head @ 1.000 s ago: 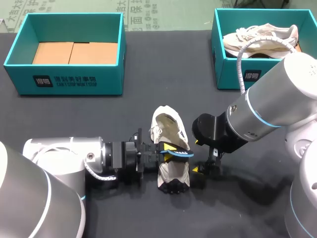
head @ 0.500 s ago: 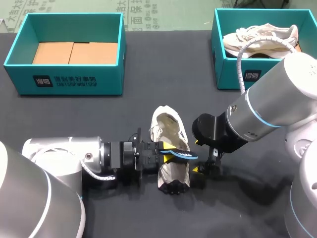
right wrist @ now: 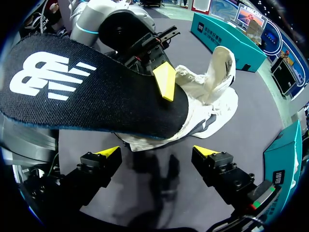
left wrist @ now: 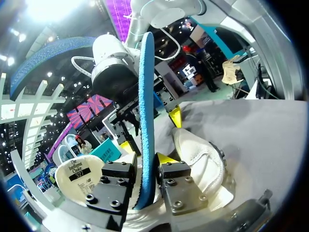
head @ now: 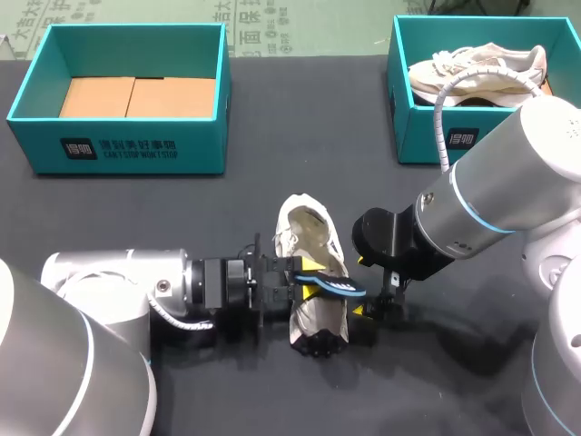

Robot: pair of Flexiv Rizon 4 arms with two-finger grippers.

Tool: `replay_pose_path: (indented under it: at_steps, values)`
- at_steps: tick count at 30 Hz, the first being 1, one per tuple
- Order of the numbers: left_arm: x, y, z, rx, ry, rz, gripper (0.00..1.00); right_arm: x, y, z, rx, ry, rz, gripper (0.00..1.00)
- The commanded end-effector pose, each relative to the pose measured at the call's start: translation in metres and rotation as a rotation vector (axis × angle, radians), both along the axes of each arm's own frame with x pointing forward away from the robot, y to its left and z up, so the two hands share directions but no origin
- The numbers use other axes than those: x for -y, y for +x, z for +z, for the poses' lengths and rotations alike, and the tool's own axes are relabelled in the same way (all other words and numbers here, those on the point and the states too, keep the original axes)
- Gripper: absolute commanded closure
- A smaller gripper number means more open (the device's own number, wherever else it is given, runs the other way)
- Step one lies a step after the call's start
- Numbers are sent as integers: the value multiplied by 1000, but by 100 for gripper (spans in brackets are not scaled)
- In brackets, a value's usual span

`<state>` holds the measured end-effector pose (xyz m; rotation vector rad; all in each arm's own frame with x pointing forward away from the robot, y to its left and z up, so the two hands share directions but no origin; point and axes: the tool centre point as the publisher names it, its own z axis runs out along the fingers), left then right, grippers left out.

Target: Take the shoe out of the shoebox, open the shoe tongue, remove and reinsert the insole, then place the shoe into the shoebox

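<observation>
Cream sneaker (head: 318, 313) sits mid-bench, collar gaping upward, toe toward the far boxes and dark-tipped heel toward the near edge. The insole (head: 334, 287) is out of it, pinched on edge between the fingers of the left hand (head: 311, 278). It juts across the opening, with its blue underside one way and its black top with white print the other. The far-left teal shoebox (head: 123, 145) stands open, its cardboard floor bare. The far-right shoebox (head: 427, 136) holds a second pale sneaker (head: 477, 74) lying on its side.
</observation>
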<state>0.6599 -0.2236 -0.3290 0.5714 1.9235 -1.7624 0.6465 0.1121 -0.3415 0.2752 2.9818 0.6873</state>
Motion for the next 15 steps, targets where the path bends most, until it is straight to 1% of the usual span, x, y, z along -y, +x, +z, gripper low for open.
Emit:
replay_pose_path:
  at_steps: [1,9,15]
  values:
    - [0,-3,4,4,4,3,76,0,-1,-1,2,1,-1,0]
    - [0,-8,13,12,12,5,77,0,-1,-1,2,1,-1,0]
    - [0,-10,21,12,32,12,76,0,-1,-1,2,1,-1,0]
